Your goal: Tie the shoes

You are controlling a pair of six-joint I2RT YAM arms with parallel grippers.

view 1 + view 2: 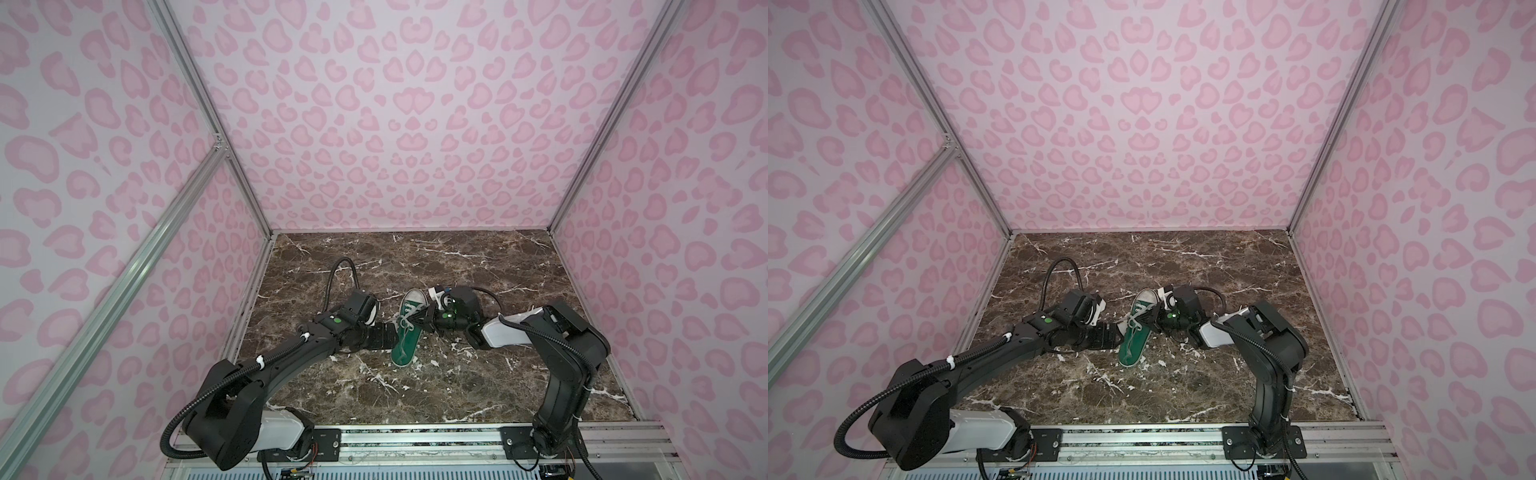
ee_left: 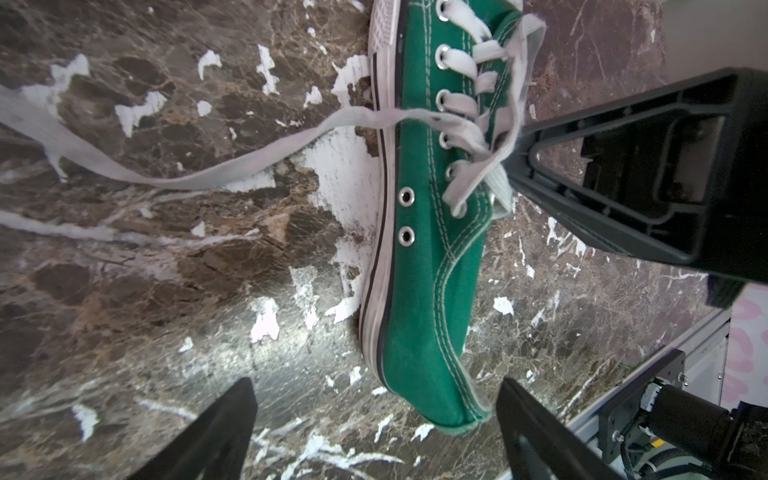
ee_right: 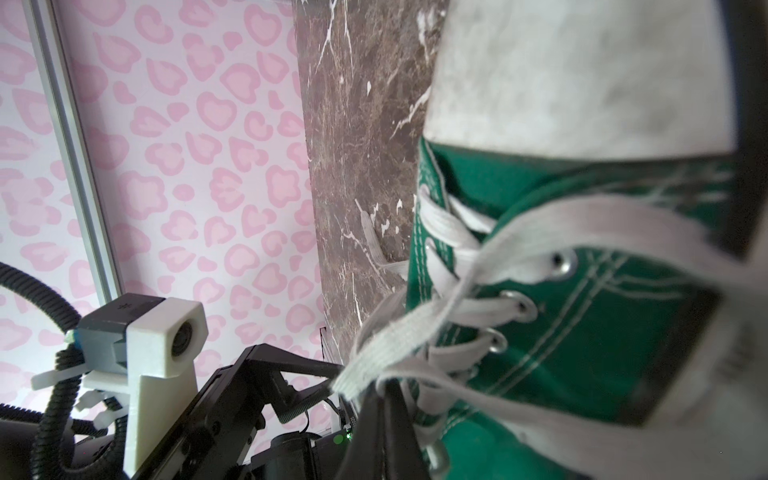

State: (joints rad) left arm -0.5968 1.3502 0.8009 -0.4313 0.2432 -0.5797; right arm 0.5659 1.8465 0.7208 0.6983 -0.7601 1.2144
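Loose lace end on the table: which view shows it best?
Left wrist view: the lace trails flat across the marble, off the shoe. Right wrist view catches only a blurred bit; both top views hide most behind the left arm.

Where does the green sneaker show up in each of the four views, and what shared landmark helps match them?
Top views: green sneaker lies mid-table, white toe cap toward the back wall, between the arms.
Left wrist view: sneaker's side fills the centre, heel nearest the open left gripper.
Right wrist view: toe cap and eyelets close up, blurred.
Shared landmark: the white laces pinched by the shut right gripper.
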